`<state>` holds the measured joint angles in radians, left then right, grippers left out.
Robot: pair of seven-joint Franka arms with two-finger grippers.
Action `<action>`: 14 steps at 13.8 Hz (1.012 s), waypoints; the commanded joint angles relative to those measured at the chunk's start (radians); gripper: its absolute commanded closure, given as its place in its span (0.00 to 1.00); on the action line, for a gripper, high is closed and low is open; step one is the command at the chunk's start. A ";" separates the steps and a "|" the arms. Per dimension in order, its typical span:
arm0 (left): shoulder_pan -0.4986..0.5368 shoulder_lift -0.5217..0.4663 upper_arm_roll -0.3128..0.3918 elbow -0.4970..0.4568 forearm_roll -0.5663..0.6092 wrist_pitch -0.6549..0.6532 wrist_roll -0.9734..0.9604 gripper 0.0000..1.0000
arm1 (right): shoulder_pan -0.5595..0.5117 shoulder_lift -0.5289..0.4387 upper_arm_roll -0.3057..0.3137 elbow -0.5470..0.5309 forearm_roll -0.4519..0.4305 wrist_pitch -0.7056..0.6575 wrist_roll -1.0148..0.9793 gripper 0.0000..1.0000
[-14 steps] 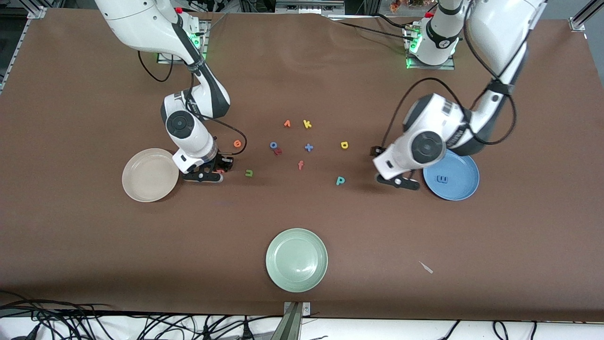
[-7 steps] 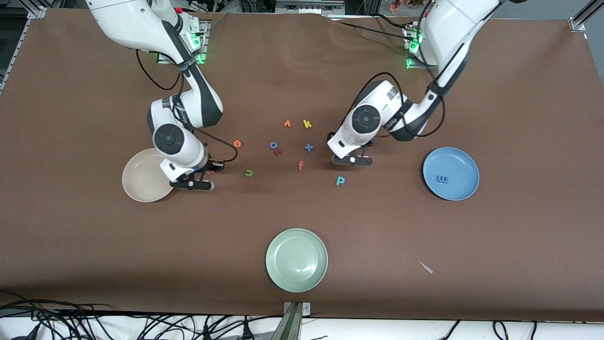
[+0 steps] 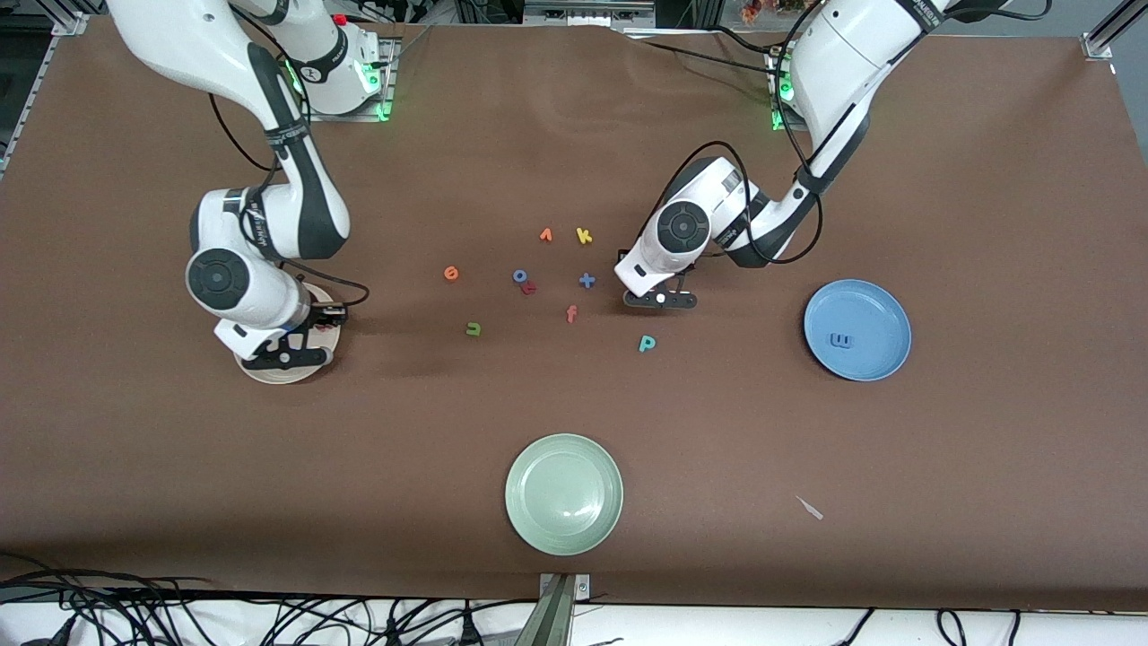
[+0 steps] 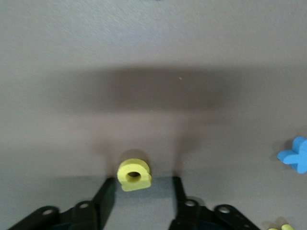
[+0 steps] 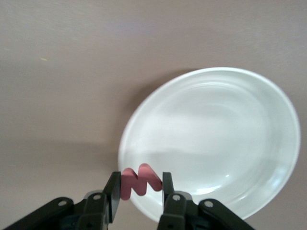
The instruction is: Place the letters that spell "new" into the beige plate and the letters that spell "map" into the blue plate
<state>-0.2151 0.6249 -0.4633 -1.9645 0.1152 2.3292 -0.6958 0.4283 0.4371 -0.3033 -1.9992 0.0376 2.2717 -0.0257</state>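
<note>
The red-pink "w" (image 5: 141,182) is pinched in my right gripper (image 3: 280,348), which is shut on it and hangs over the edge of the beige plate (image 3: 276,378) (image 5: 216,129). My left gripper (image 3: 661,301) (image 4: 141,191) is down at the table with the yellow "a" (image 4: 134,175) between its fingers (image 4: 106,196). Its jaws are open, with a gap on each side of the letter. In the front view the arm hides the "a". The blue "m" (image 3: 841,340) lies in the blue plate (image 3: 883,309). The green "n" (image 3: 473,329), orange "e" (image 3: 451,273) and teal "p" (image 3: 647,343) lie on the table.
Mid-table lie other loose letters: an orange "v" (image 3: 545,235), a yellow "k" (image 3: 584,236), a blue "o" (image 3: 519,275), a blue plus (image 3: 587,280) (image 4: 295,154) and a red-orange "f" (image 3: 571,313). The pale green plate (image 3: 563,493) sits nearer the front camera.
My right arm carried the "w" from the table beside the beige plate to over it. My left arm left the blue plate, came down at the yellow "a", and its jaws narrowed.
</note>
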 commanded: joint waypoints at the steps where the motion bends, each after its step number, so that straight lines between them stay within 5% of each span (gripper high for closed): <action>1: 0.000 -0.002 0.006 0.007 0.023 0.007 -0.014 0.87 | 0.004 -0.046 -0.036 -0.119 0.018 0.122 -0.114 0.71; 4: 0.019 -0.022 0.011 0.013 0.035 -0.008 -0.004 0.96 | -0.016 -0.044 -0.040 -0.158 0.033 0.195 -0.193 0.67; 5: 0.028 -0.048 0.011 0.018 0.037 -0.040 -0.005 0.96 | -0.020 -0.043 -0.040 -0.156 0.035 0.193 -0.197 0.40; 6: 0.039 -0.065 0.012 0.048 0.037 -0.116 0.002 0.95 | -0.022 -0.044 -0.040 -0.153 0.071 0.183 -0.194 0.00; 8: 0.106 -0.088 0.011 0.105 0.038 -0.278 0.161 0.94 | -0.020 -0.057 -0.033 -0.141 0.152 0.138 -0.186 0.00; 11: 0.242 -0.128 0.012 0.110 0.047 -0.361 0.385 0.90 | -0.011 -0.084 -0.013 -0.125 0.156 0.077 -0.117 0.00; 14: 0.373 -0.128 0.008 0.107 0.210 -0.392 0.530 0.90 | -0.010 -0.112 0.056 -0.142 0.156 0.077 -0.007 0.00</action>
<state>0.0873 0.5079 -0.4421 -1.8437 0.2389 1.9559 -0.2566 0.4168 0.3629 -0.2899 -2.1185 0.1786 2.3610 -0.1017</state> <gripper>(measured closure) 0.731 0.000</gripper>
